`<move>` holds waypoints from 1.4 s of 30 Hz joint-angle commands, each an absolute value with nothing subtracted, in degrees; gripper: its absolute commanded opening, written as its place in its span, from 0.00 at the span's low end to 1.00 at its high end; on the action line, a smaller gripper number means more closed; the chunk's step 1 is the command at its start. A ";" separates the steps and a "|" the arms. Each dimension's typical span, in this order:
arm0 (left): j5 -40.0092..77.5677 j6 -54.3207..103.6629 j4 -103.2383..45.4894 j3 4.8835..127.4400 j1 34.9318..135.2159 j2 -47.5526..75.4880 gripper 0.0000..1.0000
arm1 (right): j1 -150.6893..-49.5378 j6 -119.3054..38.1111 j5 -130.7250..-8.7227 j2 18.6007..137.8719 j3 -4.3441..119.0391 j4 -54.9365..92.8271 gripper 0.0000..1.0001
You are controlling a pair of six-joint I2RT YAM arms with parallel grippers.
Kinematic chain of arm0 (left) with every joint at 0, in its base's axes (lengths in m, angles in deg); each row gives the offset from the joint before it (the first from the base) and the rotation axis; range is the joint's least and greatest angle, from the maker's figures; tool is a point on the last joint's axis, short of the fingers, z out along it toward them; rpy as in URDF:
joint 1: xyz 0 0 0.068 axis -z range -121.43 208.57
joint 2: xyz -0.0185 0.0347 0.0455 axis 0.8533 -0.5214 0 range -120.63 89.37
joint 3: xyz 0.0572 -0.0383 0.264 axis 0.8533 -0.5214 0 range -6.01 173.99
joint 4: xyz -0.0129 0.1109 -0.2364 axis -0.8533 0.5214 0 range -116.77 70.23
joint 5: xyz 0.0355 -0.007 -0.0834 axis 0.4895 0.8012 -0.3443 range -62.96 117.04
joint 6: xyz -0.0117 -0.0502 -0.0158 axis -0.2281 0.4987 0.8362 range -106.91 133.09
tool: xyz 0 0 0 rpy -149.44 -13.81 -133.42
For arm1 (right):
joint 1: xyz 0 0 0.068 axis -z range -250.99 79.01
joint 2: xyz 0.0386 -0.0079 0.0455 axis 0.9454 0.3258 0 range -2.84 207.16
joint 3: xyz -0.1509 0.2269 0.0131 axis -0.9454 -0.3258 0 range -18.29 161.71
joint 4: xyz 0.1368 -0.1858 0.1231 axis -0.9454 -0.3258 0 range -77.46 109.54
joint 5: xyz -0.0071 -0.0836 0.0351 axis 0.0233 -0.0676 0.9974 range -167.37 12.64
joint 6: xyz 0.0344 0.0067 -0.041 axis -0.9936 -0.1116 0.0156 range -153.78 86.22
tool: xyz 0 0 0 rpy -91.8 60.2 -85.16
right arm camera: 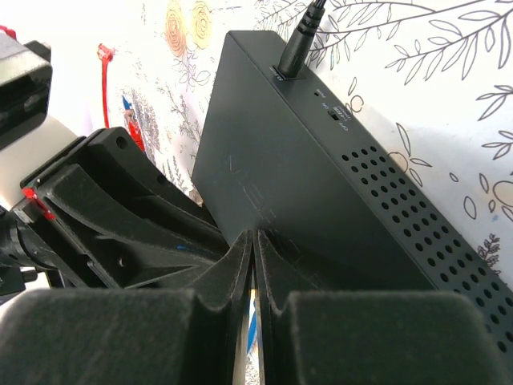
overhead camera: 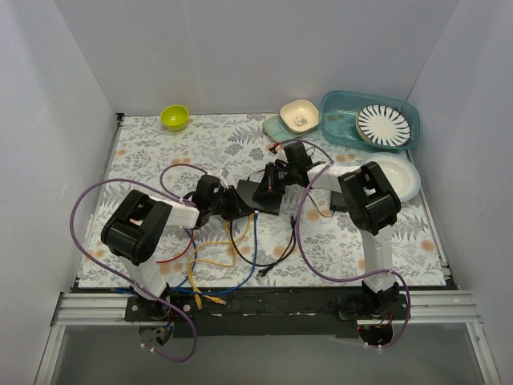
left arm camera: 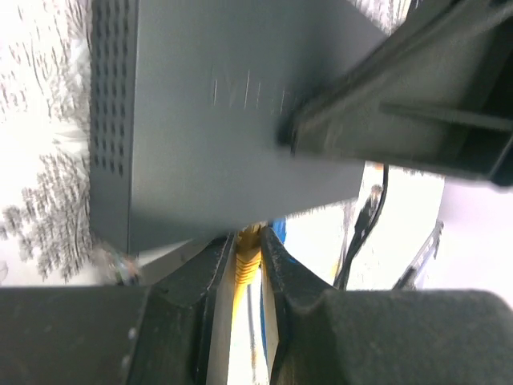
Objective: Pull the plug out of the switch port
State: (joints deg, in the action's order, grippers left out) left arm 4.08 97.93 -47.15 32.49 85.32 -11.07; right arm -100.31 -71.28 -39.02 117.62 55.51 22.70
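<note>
The switch (overhead camera: 264,192) is a flat black box lying mid-table. It also shows in the left wrist view (left arm camera: 224,120) and in the right wrist view (right arm camera: 321,184). My left gripper (overhead camera: 233,206) is at its near-left edge, shut on a yellow plug (left arm camera: 247,255) whose tip sits at the switch's edge; the port itself is hidden. My right gripper (overhead camera: 278,180) is shut, and its fingertips (right arm camera: 244,241) press on the switch's top face. A black power lead (right arm camera: 296,36) is plugged into the switch's far side.
Yellow (overhead camera: 210,261), blue (overhead camera: 250,255) and black (overhead camera: 280,249) cables trail toward the near edge. A black adapter brick (overhead camera: 340,202) lies by the right arm. A lime bowl (overhead camera: 175,117), a beige bowl (overhead camera: 299,115), a teal bin (overhead camera: 341,128) with a striped plate (overhead camera: 383,124) and a white plate (overhead camera: 403,172) stand behind.
</note>
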 commanded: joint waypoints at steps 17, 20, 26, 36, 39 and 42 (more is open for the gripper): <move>23.26 106.51 -9.48 22.91 77.13 19.05 0.00 | -99.99 -67.97 -48.01 120.91 52.82 15.67 0.12; 24.05 106.00 -7.62 22.20 74.48 22.83 0.12 | -99.99 -67.97 -48.10 120.38 52.55 15.85 0.12; 17.81 104.14 -13.84 26.33 74.48 23.37 0.53 | -99.99 -67.18 -48.27 119.24 51.94 15.23 0.12; 6.75 105.46 -31.41 30.90 79.65 14.95 0.72 | -99.99 -67.09 -48.98 117.57 48.34 16.20 0.12; 4.45 105.20 -32.57 33.44 84.39 8.28 0.54 | -99.99 -67.44 -48.89 117.48 48.07 16.64 0.12; 5.59 105.37 -33.53 32.94 88.35 3.87 0.51 | -99.99 -67.71 -49.06 117.57 48.25 16.55 0.12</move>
State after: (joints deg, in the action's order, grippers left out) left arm 8.06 105.49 -30.13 32.19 83.79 8.01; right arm -100.24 -71.15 -40.55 114.87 51.49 24.45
